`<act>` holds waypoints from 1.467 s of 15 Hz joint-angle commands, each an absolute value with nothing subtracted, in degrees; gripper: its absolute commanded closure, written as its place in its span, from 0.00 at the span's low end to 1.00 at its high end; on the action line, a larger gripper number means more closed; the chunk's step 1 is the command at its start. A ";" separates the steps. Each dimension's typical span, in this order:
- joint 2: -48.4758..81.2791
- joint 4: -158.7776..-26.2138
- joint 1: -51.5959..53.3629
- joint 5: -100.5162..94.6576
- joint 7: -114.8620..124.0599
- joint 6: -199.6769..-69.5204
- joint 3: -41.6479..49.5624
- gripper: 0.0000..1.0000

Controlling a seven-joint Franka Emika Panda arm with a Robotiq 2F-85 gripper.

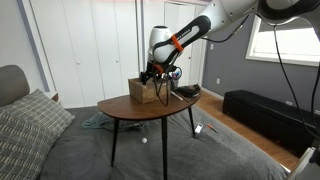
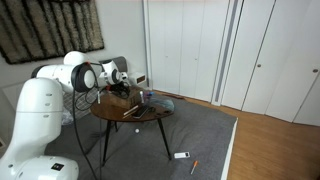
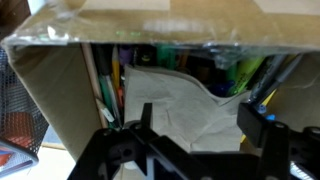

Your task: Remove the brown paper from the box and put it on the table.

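My pincer [image 3: 197, 128] is spread and holds nothing, at the open box [image 3: 55, 95]. The brown paper [image 3: 165, 95] lies inside, below the pincer, on top of some pens [image 3: 235, 70]. I judge it light, soft and easily crumpled, so I would pinch its free edge. Only the wrist view shows the paper. Both exterior views show the box among other things on the table [image 1: 150, 108].

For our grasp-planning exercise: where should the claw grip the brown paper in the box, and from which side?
Grip the brown paper by its free edge, coming in through the box's open face. It lies roughly flat over the pens, and the open claw can likely straddle that edge.
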State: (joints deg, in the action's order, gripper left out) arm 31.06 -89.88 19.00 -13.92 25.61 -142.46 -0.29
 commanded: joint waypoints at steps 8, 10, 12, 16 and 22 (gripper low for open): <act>33.00 -86.46 21.06 -15.60 26.30 -142.42 2.00 0.95; 32.34 -86.47 21.10 -15.54 26.37 -142.27 2.00 1.00; 31.32 -86.51 21.29 -15.72 26.66 -141.82 2.15 1.00; 28.38 -87.10 21.24 -15.58 26.66 -141.49 1.91 1.00; 21.72 -90.68 20.60 -14.36 25.37 -141.04 -0.46 1.00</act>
State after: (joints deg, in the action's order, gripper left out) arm 26.11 -86.99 20.32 -14.54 25.60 -141.79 0.61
